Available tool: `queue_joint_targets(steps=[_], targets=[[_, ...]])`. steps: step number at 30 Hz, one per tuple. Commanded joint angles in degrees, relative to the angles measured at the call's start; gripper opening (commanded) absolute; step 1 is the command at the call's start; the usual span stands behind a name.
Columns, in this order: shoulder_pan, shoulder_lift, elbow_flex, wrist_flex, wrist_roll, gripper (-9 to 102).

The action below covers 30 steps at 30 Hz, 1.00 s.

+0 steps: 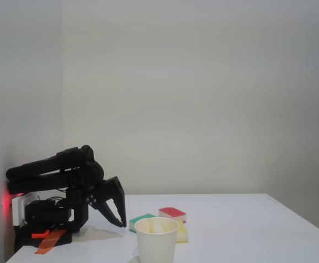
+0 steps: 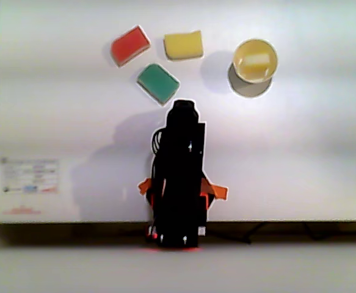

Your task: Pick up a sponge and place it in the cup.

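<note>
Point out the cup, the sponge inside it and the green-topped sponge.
cup (image 2: 272,54): other view, rolled rim.
sponge (image 2: 256,60): other view, top face, inside the cup.
green-topped sponge (image 2: 158,83): other view, green face.

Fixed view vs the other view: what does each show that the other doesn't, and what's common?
Fixed view: the arm in side profile, folded low, with the tool pointing down, fingers closed, holding nothing.

Other view: the top-down layout, a label on the table, and a separate yellow sponge lying left of the cup.

Both: the cup with a pale sponge inside, the green-topped sponge and the red-topped sponge.
</note>
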Motion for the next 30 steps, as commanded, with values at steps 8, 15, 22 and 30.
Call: queue_joint_targets(steps=[8, 15, 22, 30], targets=[[-1.76, 0.53, 0.26, 3.43, 0.00, 0], [-3.43, 0.53, 0.35, 5.71, 0.88, 0], [-3.43, 0.53, 0.35, 9.14, 0.88, 0], [-4.92, 0.53, 0.35, 10.99, 1.14, 0]])
